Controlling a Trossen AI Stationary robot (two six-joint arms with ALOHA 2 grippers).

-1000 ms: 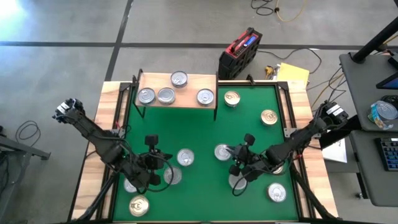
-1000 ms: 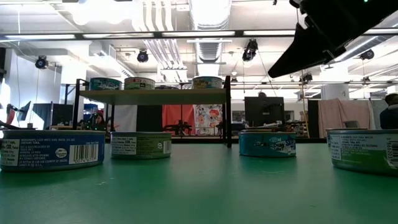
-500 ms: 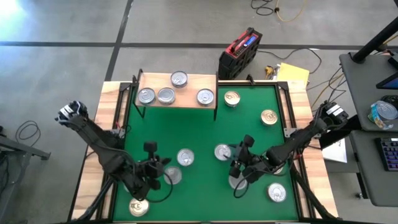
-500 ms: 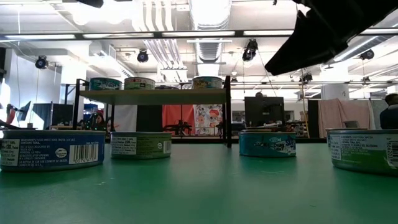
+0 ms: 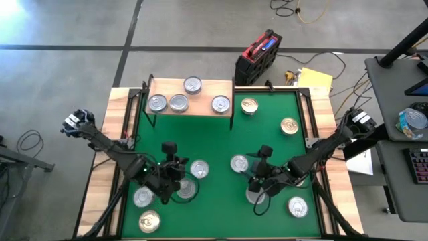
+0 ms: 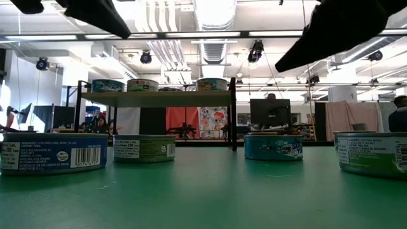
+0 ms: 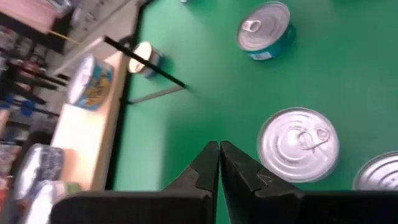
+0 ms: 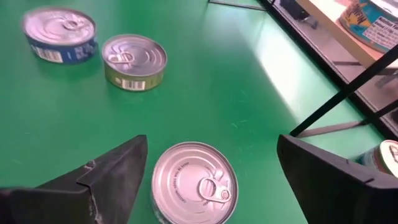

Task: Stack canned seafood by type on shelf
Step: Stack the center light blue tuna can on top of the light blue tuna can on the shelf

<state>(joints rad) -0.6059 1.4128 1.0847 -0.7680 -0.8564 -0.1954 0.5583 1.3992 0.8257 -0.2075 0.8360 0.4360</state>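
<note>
The right gripper (image 8: 208, 168), fingers spread wide, is being held over a tin (image 8: 194, 182) mid-mat (image 5: 221, 144), well short of the shelf (image 5: 190, 98); centring before closing is advised. The left gripper (image 7: 219, 155) is being kept shut.

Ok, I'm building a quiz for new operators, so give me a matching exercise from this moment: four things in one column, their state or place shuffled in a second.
Things:
1. left gripper
2. right gripper
3. shelf
4. red and black case

States or places:
a. open, above a silver-topped tin
b. shut, holding nothing
c. on the floor beyond the table
d. carrying four tins

Pairs: 1-b, 2-a, 3-d, 4-c
</note>
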